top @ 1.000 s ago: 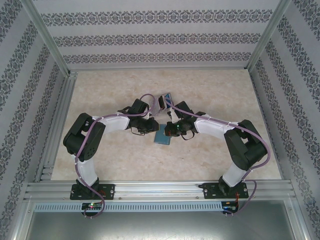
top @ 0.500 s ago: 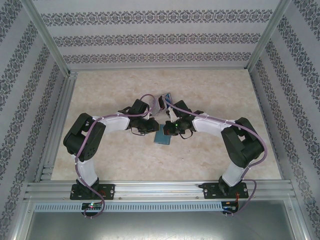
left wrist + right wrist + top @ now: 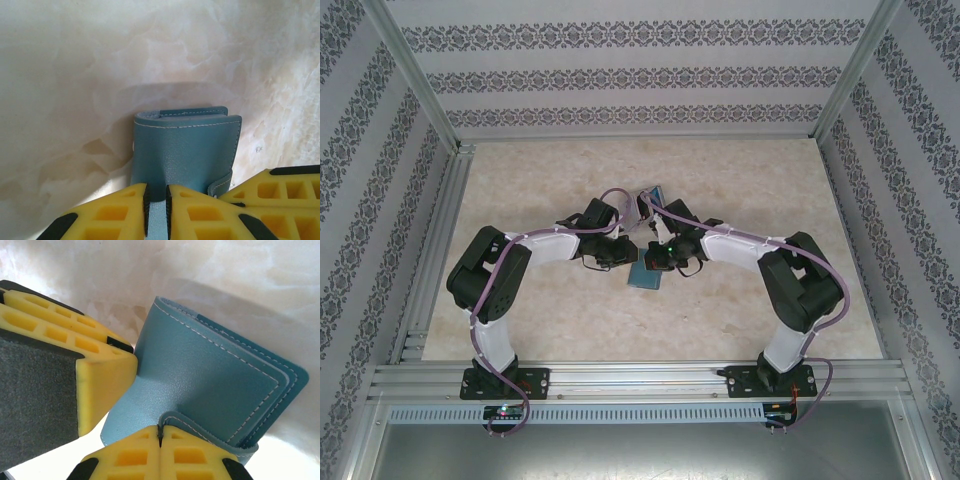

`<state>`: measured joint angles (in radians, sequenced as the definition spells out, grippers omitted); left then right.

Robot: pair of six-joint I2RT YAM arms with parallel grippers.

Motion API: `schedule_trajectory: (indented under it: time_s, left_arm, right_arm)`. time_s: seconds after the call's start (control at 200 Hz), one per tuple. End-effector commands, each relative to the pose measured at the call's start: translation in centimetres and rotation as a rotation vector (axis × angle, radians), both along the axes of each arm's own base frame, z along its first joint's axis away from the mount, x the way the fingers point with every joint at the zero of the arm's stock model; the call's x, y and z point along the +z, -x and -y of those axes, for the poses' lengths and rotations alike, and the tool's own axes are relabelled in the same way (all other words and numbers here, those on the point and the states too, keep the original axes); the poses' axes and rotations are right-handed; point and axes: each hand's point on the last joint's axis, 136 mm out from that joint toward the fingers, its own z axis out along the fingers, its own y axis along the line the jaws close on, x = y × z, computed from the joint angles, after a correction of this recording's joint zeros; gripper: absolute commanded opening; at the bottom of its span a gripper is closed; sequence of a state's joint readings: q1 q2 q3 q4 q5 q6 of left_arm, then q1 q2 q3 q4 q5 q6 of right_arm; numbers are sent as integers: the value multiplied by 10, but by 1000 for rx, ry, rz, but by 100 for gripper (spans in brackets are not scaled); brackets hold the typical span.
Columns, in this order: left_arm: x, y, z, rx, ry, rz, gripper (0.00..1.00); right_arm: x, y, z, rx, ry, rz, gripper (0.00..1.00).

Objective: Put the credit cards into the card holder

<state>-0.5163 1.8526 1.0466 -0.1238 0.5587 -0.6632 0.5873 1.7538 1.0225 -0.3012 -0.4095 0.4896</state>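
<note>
My two arms are bolted to the metal rail (image 3: 640,375) on the near side of the wallet (image 3: 185,150). The left arm (image 3: 490,280) and the right arm (image 3: 800,290) bend inward from either side until their wrists almost meet above it.

My left claw (image 3: 156,195) is clamped on the wallet. A thin strip of pale blue leather sits pinched between its two yellow pads, and the rest of the wallet hangs out beyond the tips. Seen from my right wrist, one left finger (image 3: 102,372) presses flat against the outer cover of the wallet.

My right claw (image 3: 160,435) has its pads pressed together with only a thin seam between them. Its tips touch the curled lower edge of the wallet. I cannot tell whether any leather is caught in that seam. From my left wrist, a right finger (image 3: 280,192) sits just beside the wallet's small tab, on the wallet's right side.

The wallet is teal with pale stitching along its edges. It is folded, with its layers slightly spread, and tilted between my claws. Its far edge is close to the marbled beige table (image 3: 75,75), which carries its shadow.

Just beyond the wallet, between my wrists, a small blue and pale bundle (image 3: 653,196) pokes out from under my cables. It is too small and too hidden for me to tell cards from anything else.

Farthest from the wallet stands the striped, patterned back wall (image 3: 640,80).
</note>
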Motion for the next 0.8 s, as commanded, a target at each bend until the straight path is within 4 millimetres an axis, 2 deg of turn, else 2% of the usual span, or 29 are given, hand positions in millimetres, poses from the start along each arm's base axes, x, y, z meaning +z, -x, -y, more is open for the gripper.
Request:
schedule_trajectory:
  time_s: [0.0, 0.495, 0.794]
  left_arm:
    - [-8, 9, 7, -16, -3, -26, 19]
    - [-8, 6, 8, -19, -3, -22, 19]
    - [-10, 7, 8, -19, -4, -25, 19]
  right_arm:
    - [-8, 1, -8, 35, 25, 1, 0]
    - [-45, 18, 22, 43, 246, -86, 1]
    - [-65, 27, 32, 51, 332, -132, 0]
